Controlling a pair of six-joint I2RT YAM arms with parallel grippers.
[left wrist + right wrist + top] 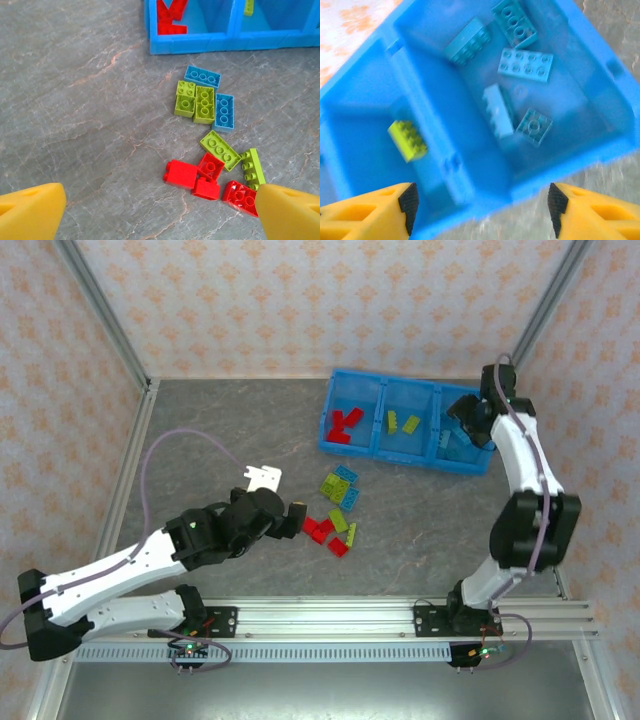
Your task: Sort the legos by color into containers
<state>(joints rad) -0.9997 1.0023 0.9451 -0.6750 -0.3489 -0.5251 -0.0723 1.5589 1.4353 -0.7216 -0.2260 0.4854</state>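
Loose legos lie mid-table: red ones (320, 530), lime green ones (333, 485) and light blue ones (346, 475). My left gripper (297, 510) hovers open just left of the red ones, nothing between its fingers; from its wrist the red bricks (181, 174) sit ahead of the gripper (160, 214). The blue tray (380, 453) holds red legos (345, 425) in its left container, green (403, 423) in the middle, blue (455, 445) on the right. My right gripper (466, 422) hangs open over the right container; below the gripper (481, 210) lie several blue bricks (525, 64), one (498, 111) blurred.
A flat white bracket (262, 478) is fixed to my left wrist. Metal frame posts (105, 305) stand at the back corners, and a rail (330, 615) runs along the near edge. Two green bricks show in the middle container.
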